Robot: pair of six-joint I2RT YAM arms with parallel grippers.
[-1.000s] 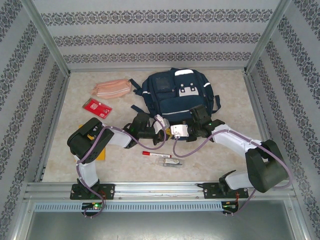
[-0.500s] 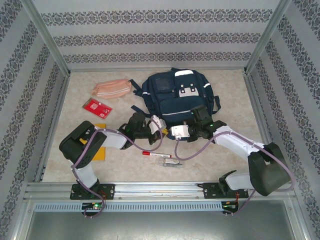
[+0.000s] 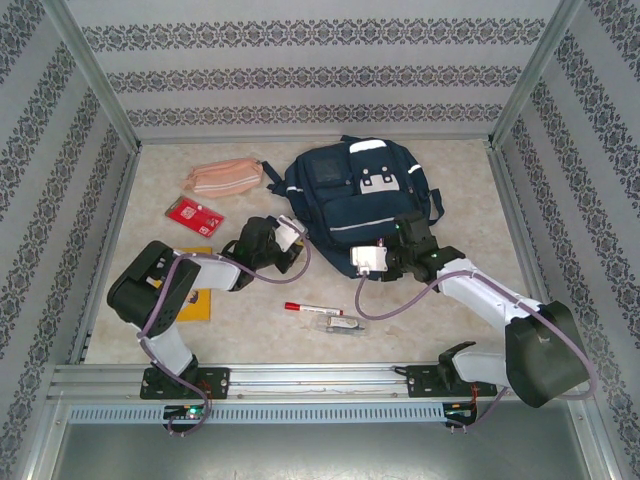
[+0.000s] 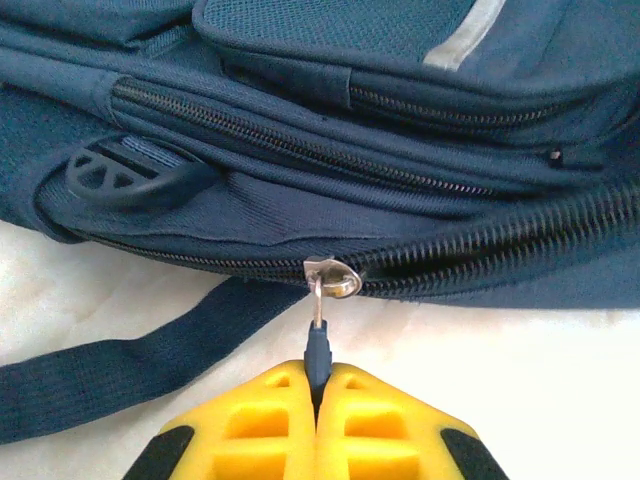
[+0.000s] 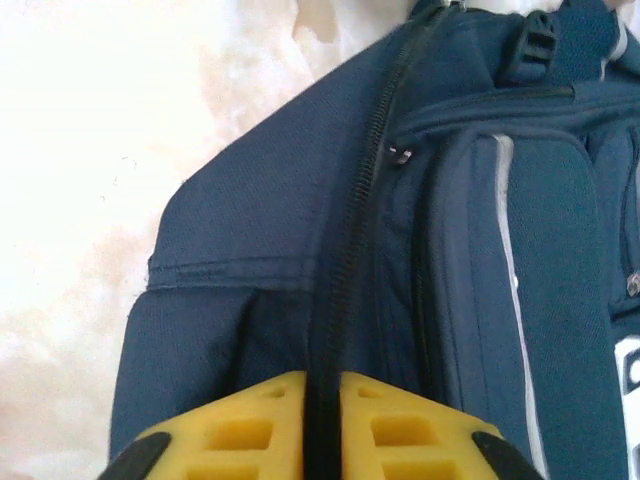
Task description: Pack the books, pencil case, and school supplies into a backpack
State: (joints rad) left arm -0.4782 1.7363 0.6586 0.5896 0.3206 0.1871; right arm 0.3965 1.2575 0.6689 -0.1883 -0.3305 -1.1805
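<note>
Left gripper (image 4: pixel 317 380): I'm squeezing it fully closed on the zip pull (image 4: pixel 318 345).
Right gripper (image 5: pixel 322 390): I'm pinching the backpack (image 3: pixel 350 195) at its seam, jaws barely apart.
Change: I'm dragging the pull leftward, so the zip is opening.
Backpack: lying mid-table, getting ready for packing.

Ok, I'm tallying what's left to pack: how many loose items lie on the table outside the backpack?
5: pencil case at far left, red packet just nearer, book under the left arm, marker and clear-wrapped item near centre. More may be hidden.
</note>
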